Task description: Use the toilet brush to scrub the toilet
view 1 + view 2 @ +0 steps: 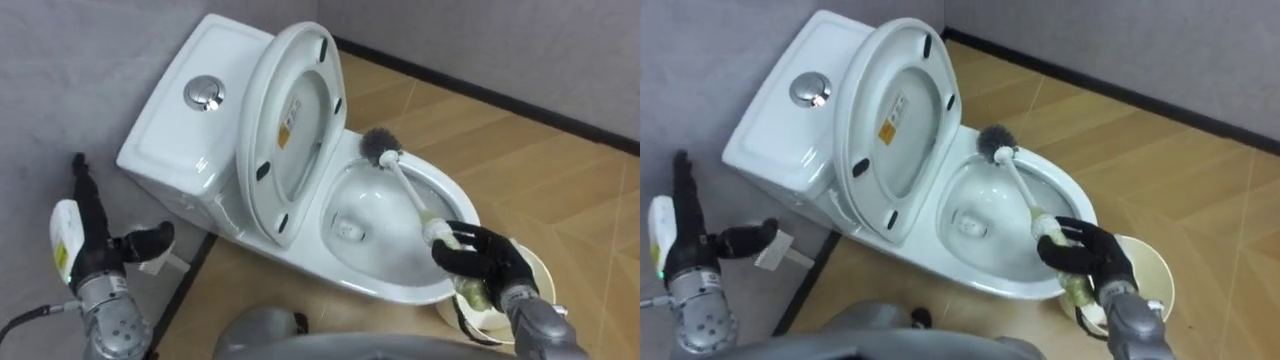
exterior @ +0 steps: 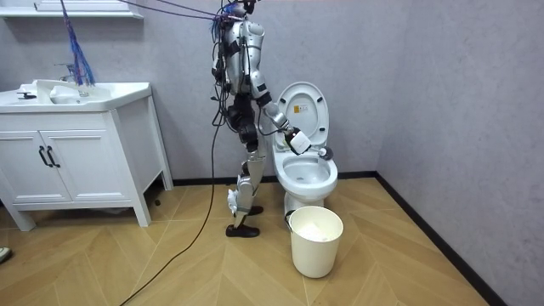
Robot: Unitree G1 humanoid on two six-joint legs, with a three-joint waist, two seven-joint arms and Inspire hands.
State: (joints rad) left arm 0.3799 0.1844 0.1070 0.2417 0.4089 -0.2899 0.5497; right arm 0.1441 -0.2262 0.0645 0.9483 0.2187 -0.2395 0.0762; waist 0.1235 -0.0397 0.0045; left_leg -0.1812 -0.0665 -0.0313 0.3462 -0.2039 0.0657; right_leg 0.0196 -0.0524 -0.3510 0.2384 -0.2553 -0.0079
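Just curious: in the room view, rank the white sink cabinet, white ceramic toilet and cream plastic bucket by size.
Largest first: white sink cabinet, white ceramic toilet, cream plastic bucket; the bucket stands nearer the camera.

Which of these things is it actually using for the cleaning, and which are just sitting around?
In use: toilet brush, toilet, right hand gripping the brush.
Just around: white bucket, sink cabinet, idle left hand.

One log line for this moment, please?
right hand: shut on toilet brush | brush head: at back rim of bowl | left hand: open, idle
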